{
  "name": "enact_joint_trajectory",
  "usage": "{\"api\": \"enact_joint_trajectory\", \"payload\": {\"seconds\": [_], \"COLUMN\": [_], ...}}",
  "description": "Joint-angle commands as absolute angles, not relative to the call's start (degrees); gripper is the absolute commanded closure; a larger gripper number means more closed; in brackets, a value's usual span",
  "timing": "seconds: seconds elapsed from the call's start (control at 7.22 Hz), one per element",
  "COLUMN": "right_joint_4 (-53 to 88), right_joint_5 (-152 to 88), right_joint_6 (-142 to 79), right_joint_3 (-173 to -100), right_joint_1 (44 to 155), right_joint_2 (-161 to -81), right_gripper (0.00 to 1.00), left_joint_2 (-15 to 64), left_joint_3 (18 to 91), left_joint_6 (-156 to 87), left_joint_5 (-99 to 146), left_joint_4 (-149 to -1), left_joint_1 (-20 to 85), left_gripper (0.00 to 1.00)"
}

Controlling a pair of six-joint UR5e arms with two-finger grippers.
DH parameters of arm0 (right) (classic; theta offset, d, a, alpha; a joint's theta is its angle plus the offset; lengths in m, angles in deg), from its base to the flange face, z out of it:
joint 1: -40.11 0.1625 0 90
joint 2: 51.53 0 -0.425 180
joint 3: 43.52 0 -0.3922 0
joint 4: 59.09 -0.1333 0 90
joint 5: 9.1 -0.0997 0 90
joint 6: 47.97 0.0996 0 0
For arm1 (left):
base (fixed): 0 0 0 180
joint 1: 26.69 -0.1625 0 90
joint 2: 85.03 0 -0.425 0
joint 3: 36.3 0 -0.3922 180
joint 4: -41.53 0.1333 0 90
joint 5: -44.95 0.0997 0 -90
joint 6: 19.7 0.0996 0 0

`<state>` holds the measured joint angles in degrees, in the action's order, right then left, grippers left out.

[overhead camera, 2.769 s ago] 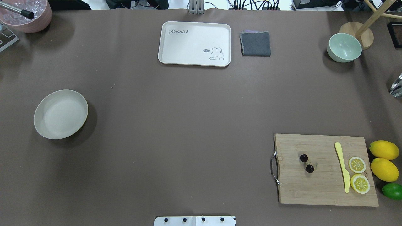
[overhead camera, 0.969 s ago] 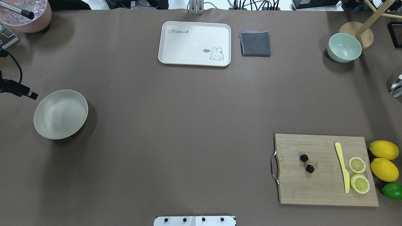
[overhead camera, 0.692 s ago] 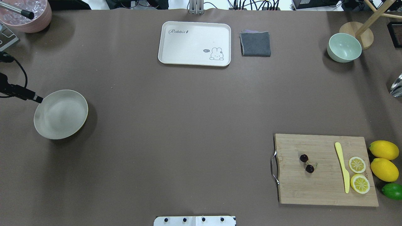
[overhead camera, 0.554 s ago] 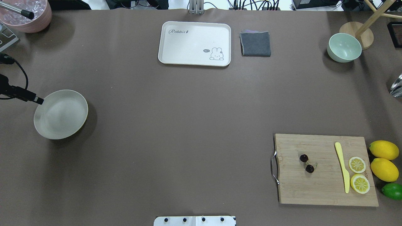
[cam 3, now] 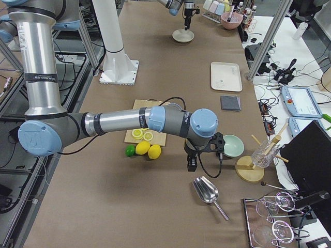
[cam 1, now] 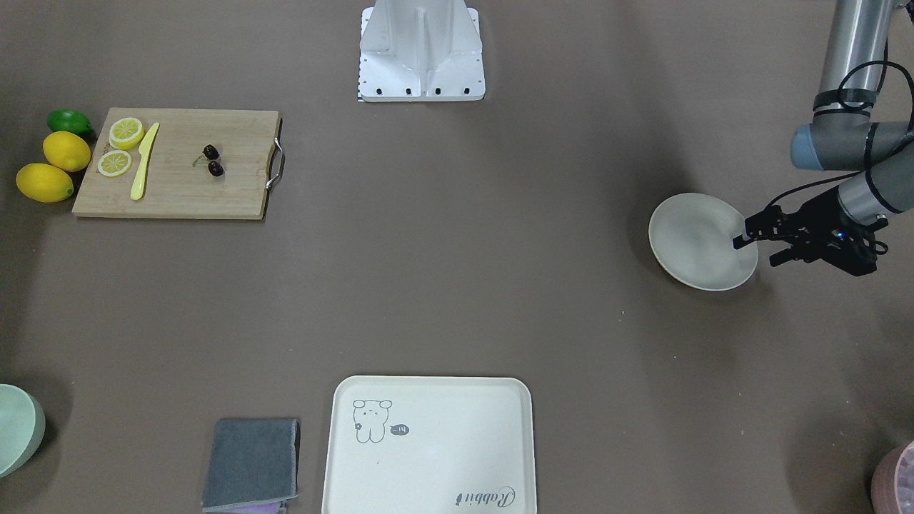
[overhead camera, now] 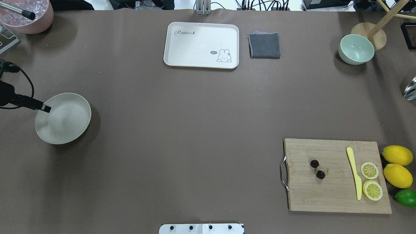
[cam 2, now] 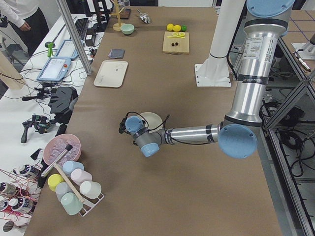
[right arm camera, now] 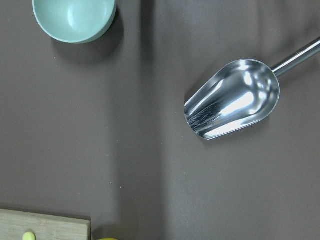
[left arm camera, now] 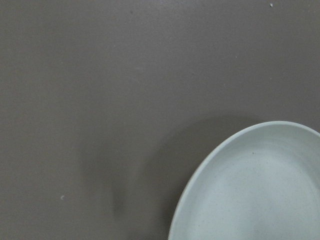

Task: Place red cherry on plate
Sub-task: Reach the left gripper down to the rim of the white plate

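The red cherry [overhead camera: 317, 169], a pair of tiny dark fruits on thin stems, lies on the wooden cutting board [overhead camera: 325, 195] at the near right, also seen in the front view [cam 1: 212, 160]. The round cream plate [overhead camera: 68, 125] sits bare at the far left [cam 1: 678, 250] and fills the lower right of the left wrist view [left arm camera: 260, 190]. My left gripper [cam 1: 755, 252] hovers open and holds nothing, with one fingertip [overhead camera: 47, 109] over the plate's outer rim. My right gripper [cam 3: 191, 164] hangs beyond the board's far end by the lemons; whether it is open or shut I cannot tell.
On the board lie a yellow knife [overhead camera: 354, 172] and two lemon slices [overhead camera: 369, 170]; whole lemons [overhead camera: 397, 155] and a lime [overhead camera: 406, 197] sit beside it. A cream tray [overhead camera: 201, 42], grey cloth [overhead camera: 264, 45], mint bowl [overhead camera: 356, 48] and metal scoop [right arm camera: 235, 100] stand farther off.
My left gripper has come in from the table's left edge and moved rightward until its tip is over the plate's rim. The cherry and plate have not moved.
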<state>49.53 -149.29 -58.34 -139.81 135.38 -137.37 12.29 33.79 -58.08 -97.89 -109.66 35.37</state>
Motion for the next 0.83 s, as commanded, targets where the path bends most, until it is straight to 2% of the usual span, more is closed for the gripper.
{"api": "enact_joint_trajectory", "payload": {"seconds": [0.0, 0.28, 0.42, 0.55, 0.69], "right_joint_4": [49.5, 49.5, 49.6, 49.7, 49.7], "right_joint_5": [-149.3, -149.3, -149.3, -149.3, -149.3], "right_joint_6": [-58.3, -58.3, -58.4, -58.4, -58.4], "right_joint_3": [-139.8, -139.9, -140.2, -140.3, -140.3], "right_joint_1": [135.4, 135.5, 135.6, 135.6, 135.6], "right_joint_2": [-137.4, -137.4, -137.4, -137.5, -137.6], "right_gripper": [0.00, 0.00, 0.00, 0.00, 0.00], "left_joint_2": [10.8, 10.2, 9.7, 9.6, 9.5], "left_joint_3": [33.7, 33.7, 33.7, 33.7, 33.7], "left_joint_6": [-58.5, -58.2, -58.0, -58.4, -58.2], "left_joint_5": [-97.6, -97.1, -95.8, -95.4, -95.3], "left_joint_4": [-112.5, -113.7, -114.4, -115.6, -115.7], "left_joint_1": [35.1, 35.1, 35.1, 35.0, 35.0], "left_gripper": [0.38, 0.67, 0.76, 0.92, 1.00]}}
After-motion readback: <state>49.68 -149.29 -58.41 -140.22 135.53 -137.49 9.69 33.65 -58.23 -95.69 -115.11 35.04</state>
